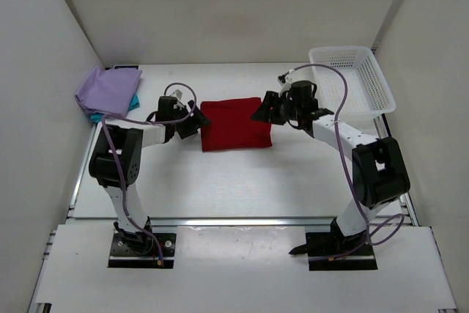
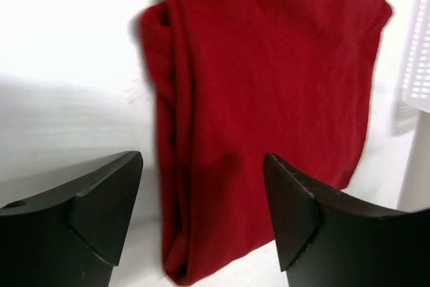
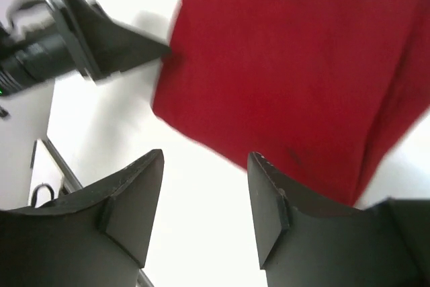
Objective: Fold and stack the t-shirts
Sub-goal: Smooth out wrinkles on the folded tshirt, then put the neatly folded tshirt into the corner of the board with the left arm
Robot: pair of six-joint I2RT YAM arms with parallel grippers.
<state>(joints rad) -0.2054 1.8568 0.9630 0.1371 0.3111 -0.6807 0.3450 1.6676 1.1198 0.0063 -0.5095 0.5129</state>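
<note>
Two open, empty grippers, left gripper (image 1: 192, 123) and right gripper (image 1: 262, 111), are flanking the folded red t-shirt (image 1: 236, 125) at table (image 1: 220, 181) centre. Fold looks finished; next needs regrasping it, stacking on lavender t-shirt (image 1: 108, 91) at far-left corner.

We note the deep red t-shirt (image 1: 236, 124) folded into a flat, roughly rectangular packet, lying mid-table (image 1: 242, 188), nearer the far edge; layered folds show along one side. We see the lavender t-shirt (image 1: 108, 91), folded, resting on the teal t-shirt (image 1: 96, 116) at the far left corner, with only teal slivers peeking out.
</note>
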